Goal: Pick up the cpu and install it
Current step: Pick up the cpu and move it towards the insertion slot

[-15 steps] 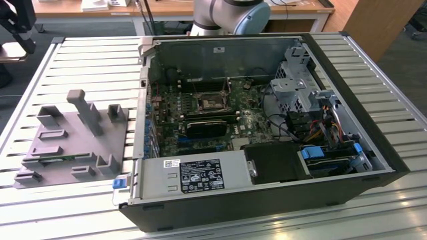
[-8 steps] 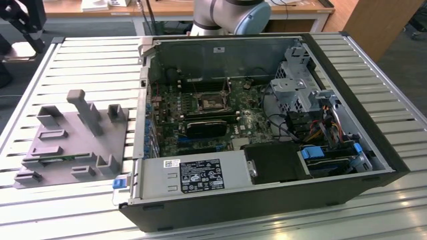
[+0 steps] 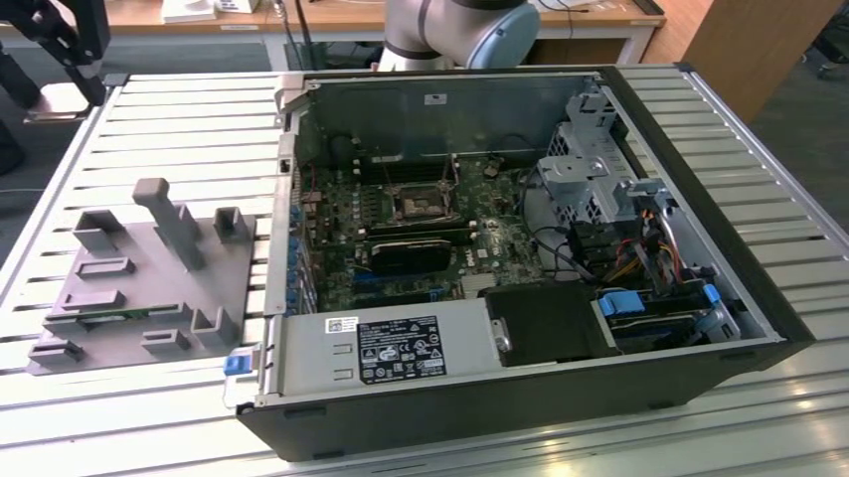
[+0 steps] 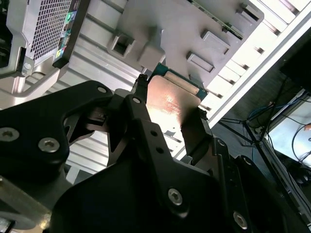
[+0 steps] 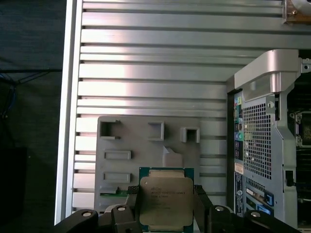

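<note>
Silver-topped cpu [image 5: 166, 194] clamped in the tool [image 4: 170, 102].
Black fingers [image 5: 200, 206] press two opposite edges; the cpu seemingly hangs clear above the grey fixture [image 5: 146, 141] on the ribbed counter [image 5: 146, 73].

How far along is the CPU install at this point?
Done: the pick-up looks complete. In hand: in the first wrist view, the small square silver-topped cpu with its green edge sits clamped between the fingers of the black gripper, over the grey plastic fixture plate. Left: the install itself. The chip is outside the open computer case, away from the black metal-framed motherboard socket in the exterior view.
</note>
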`<state>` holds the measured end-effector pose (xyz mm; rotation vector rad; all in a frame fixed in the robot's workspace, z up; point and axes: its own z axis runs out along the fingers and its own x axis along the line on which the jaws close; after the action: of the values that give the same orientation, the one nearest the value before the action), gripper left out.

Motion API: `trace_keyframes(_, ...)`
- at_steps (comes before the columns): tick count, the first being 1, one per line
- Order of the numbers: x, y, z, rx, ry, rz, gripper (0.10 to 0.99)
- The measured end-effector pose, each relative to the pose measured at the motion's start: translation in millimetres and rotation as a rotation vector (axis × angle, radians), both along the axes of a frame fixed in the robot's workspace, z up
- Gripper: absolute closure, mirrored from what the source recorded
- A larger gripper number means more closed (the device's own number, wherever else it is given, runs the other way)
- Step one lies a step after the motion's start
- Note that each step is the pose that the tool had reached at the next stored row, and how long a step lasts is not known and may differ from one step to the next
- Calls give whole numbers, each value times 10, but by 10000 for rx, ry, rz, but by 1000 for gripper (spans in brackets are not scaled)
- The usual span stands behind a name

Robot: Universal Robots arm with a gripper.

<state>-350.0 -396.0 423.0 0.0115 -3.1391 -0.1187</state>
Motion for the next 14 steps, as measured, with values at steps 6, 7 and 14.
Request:
trace_keyframes(6, 80, 0, 0, 0, 1, 0, 553)
trace_keyframes(7, 94, 0, 0, 0, 0, 0, 553)
trace_keyframes(14, 210, 0, 0, 0, 1, 0, 553)
